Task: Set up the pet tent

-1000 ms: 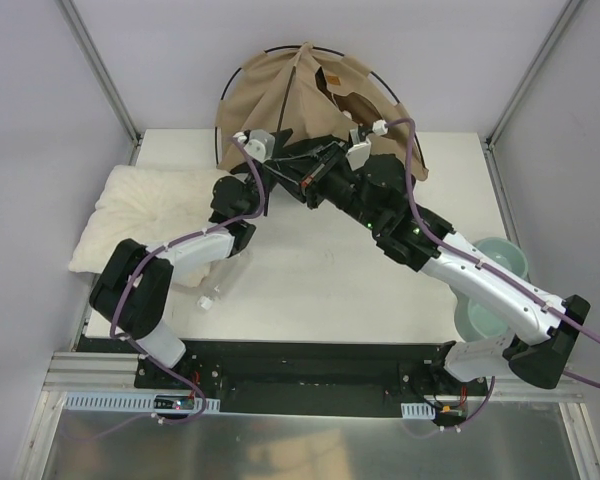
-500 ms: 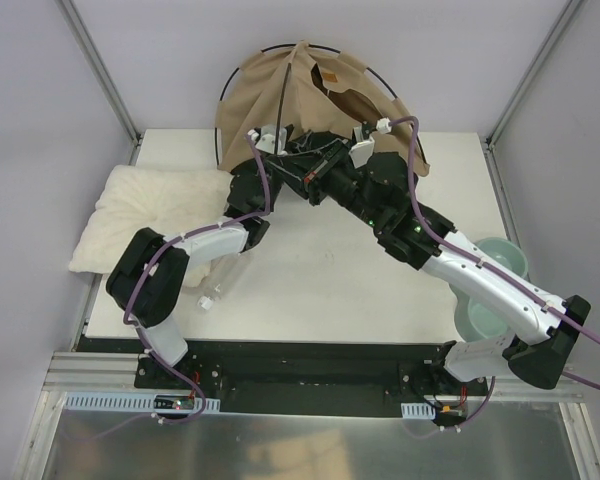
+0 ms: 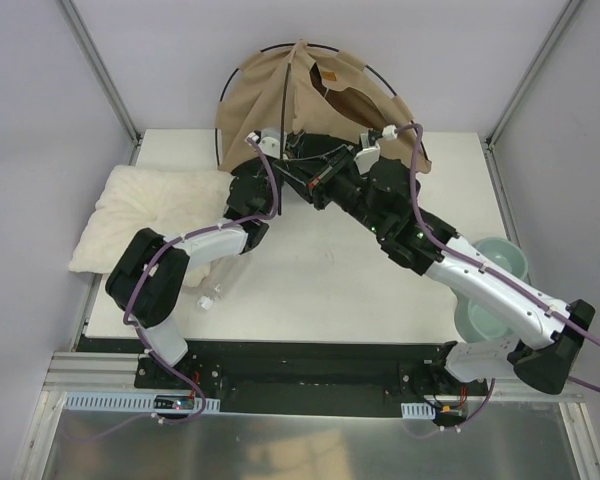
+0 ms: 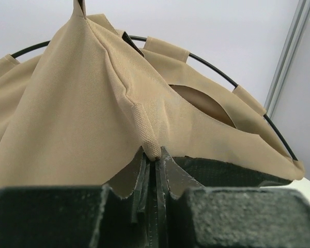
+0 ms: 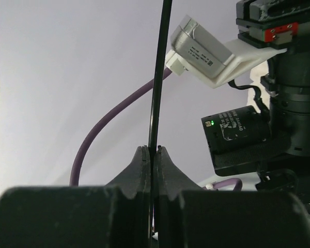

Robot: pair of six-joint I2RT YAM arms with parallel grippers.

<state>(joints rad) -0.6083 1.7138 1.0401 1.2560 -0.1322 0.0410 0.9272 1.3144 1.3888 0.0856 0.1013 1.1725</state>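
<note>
**Tent at the far table edge, both grippers on it**

Slumped at the far edge of the white table (image 3: 310,270), close to the back wall: tan felt-like pet tent (image 3: 290,95), cloth draped loosely, curved black hoops showing round its top and sides, arched doorway toward its right.

Clenched on a pinch of the tent's tan fabric near the lower hem: left gripper (image 4: 153,155), jaws pressed together, cloth bunched between them.

Clamped tight on a thin black pole (image 5: 159,77) running upright between its fingers: right gripper (image 5: 152,151), close beside the left arm's wrist.

Lying flat at the table's left edge: cream fluffy pillow (image 3: 145,215). At the right edge: pale green round bowl (image 3: 500,275).
</note>
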